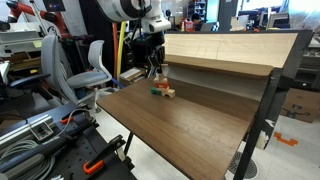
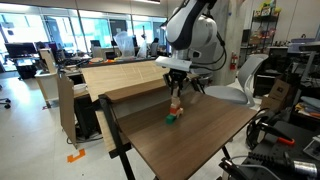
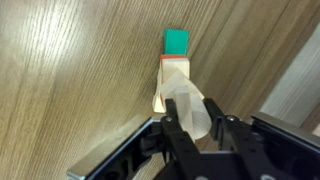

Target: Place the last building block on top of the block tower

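**Single-arm stacking: final block carried over the tower**

The dark brown wood-grain table bears the whole arrangement, and every position below is given relative to the block tower. Behind the tower rises a pale plywood raised shelf. The white robot arm reaches down from above, so the black two-finger gripper hangs directly over the tower, fingers pointing downward; this vertical approach suits a straight lowering onto a narrow stack.

The block tower, a short column of tan wooden pieces with a reddish layer, stands upright on the table. A small green cube rests at the tower's foot, part of its base and jutting out from under the upper pieces.

In the wrist view the fingers are drawn in to a narrow gap, which the last building block, a small pale unpainted wooden piece, fills; they appear to clamp its two sides. The block thus sits between the fingertips, immediately above the tower's top. Whether it already touches the top cannot be told.
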